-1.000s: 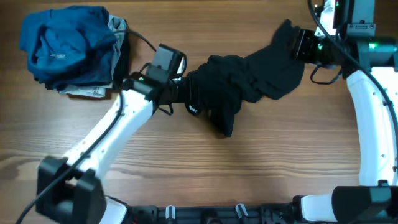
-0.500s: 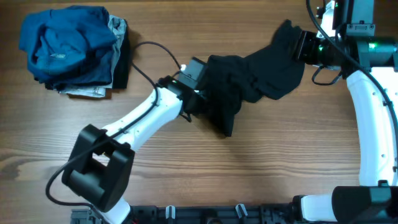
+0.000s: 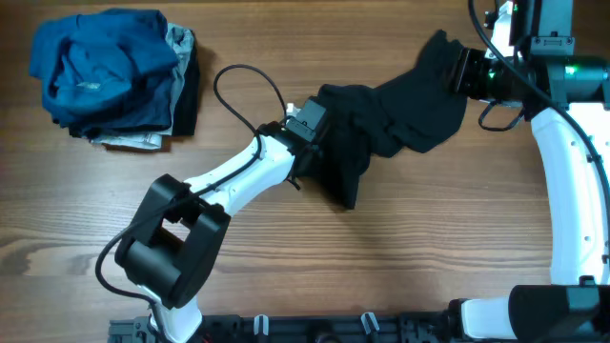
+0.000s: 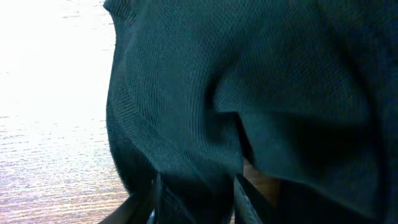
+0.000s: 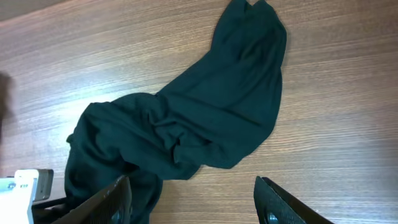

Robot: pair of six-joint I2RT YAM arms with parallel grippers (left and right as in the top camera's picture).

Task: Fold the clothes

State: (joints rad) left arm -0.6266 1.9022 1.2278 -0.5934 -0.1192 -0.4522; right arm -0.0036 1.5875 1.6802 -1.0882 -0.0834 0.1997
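A black garment [image 3: 391,110] lies crumpled across the wooden table, from the middle toward the upper right. My left gripper [image 3: 322,129] is pushed into the garment's left bunched end. In the left wrist view, dark fabric [image 4: 249,93] fills the frame and a fold of it sits between the two closing fingers of the left gripper [image 4: 196,202]. My right gripper [image 3: 459,69] hangs at the garment's far right end. In the right wrist view the right gripper [image 5: 199,205] stands partly open with nothing between its fingers, and the garment [image 5: 186,130] stretches away ahead of it.
A pile of blue clothes [image 3: 100,67] with grey and black pieces under it sits at the upper left. The left arm's cable [image 3: 233,81] loops over the table beside the garment. Bare wood [image 3: 429,238] lies in front of the garment.
The left arm has moved down into the black garment, and its jaws have narrowed onto the fabric. The right arm has not moved.
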